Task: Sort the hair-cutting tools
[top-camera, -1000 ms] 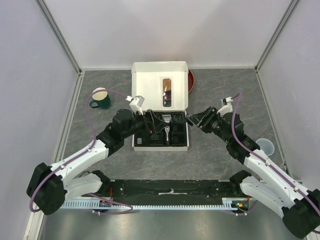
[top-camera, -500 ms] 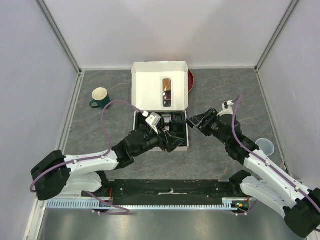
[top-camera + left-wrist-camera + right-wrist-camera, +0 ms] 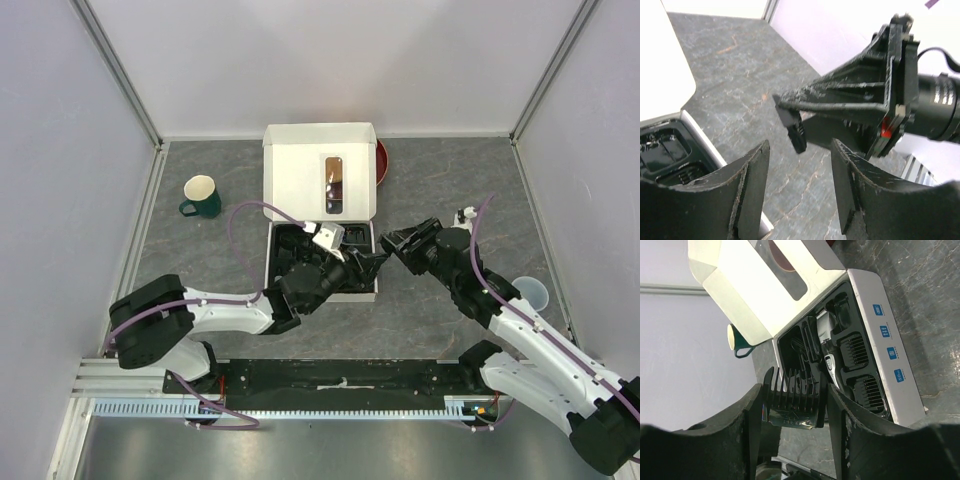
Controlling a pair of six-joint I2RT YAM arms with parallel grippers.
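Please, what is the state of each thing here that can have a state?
box: lid open
clipper: lying in the box tray
comb guard: held off the table
right gripper: shut on the comb guard
left gripper: open, empty
green mug: upright
clear cup: upright

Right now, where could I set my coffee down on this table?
Bare table lies at the far right corner, beside the red bowl, and left, between the green mug and the white box. It is crowded at the box's right edge, where the left gripper and right gripper meet.
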